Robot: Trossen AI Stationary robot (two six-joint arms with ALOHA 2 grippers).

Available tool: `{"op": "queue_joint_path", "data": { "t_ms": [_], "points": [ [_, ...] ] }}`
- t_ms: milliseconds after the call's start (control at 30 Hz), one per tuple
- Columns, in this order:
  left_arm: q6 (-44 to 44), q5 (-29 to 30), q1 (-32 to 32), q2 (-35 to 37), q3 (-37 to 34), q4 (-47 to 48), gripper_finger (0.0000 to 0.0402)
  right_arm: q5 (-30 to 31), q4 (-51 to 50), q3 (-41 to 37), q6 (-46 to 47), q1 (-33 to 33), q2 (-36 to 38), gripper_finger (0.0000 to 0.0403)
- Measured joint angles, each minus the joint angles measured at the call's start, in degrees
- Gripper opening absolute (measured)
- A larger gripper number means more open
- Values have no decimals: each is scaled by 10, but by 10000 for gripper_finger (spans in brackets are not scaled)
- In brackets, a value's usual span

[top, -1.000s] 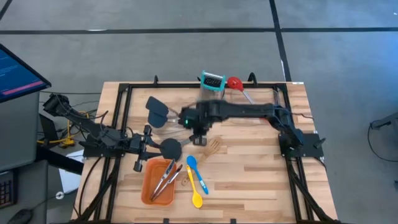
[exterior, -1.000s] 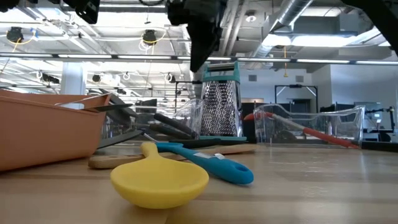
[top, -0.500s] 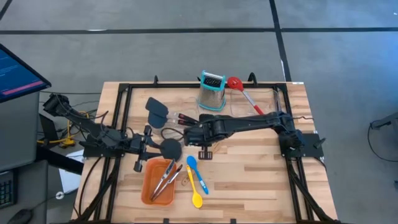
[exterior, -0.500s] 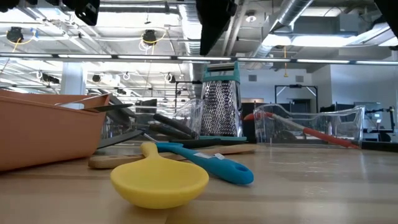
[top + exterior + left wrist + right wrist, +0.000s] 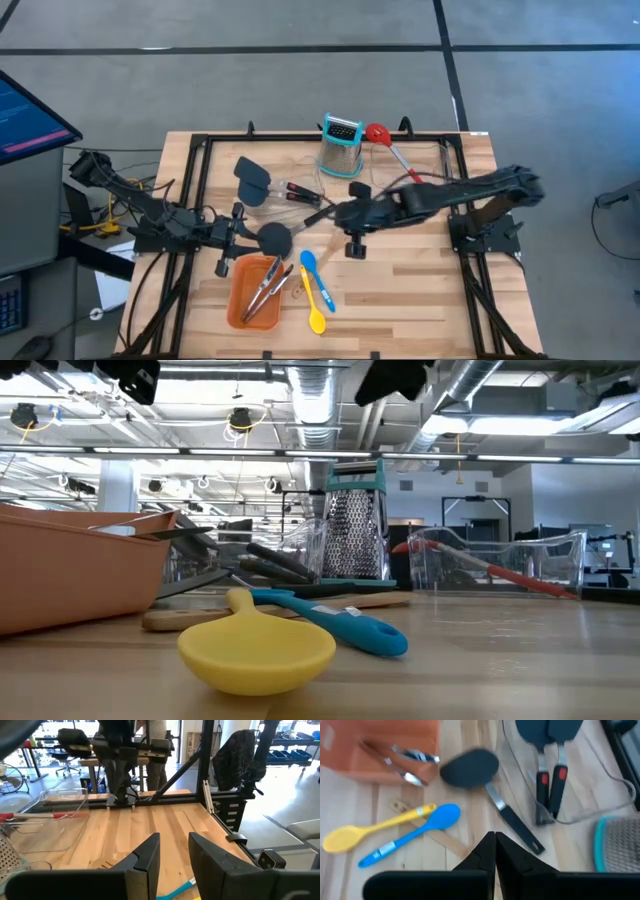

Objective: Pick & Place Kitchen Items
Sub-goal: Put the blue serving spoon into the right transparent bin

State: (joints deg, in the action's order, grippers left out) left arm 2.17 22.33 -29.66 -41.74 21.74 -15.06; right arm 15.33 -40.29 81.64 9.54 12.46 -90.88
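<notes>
Right claw point(image 5: 495, 851) closed, apparently withdrawn.

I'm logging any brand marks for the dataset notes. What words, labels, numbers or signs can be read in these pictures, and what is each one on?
No text can be read in any view.
Blue spoon: a small label on the handle, too blurred to read.
Yellow spoon: a pale label near the handle end, too blurred to read.
Monitor at the table's left: lines on a blue screen, too small to read.
</notes>
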Motion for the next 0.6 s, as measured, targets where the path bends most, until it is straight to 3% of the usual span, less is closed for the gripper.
{"op": "queue_joint_path", "data": {
  "t_ms": [167,333,467,600],
  "points": [
    [-2,1,1,0,0,-3,90,-2,214,-197,0,3,96,3],
    [-3,2,1,-2,0,-4,90,0,426,-359,-28,6,146,1],
    [-4,1,1,-14,0,-5,90,-3,634,-463,-67,15,170,3],
    [-4,1,1,-30,0,-3,90,-2,767,-532,-94,26,186,1]
  ]
}}
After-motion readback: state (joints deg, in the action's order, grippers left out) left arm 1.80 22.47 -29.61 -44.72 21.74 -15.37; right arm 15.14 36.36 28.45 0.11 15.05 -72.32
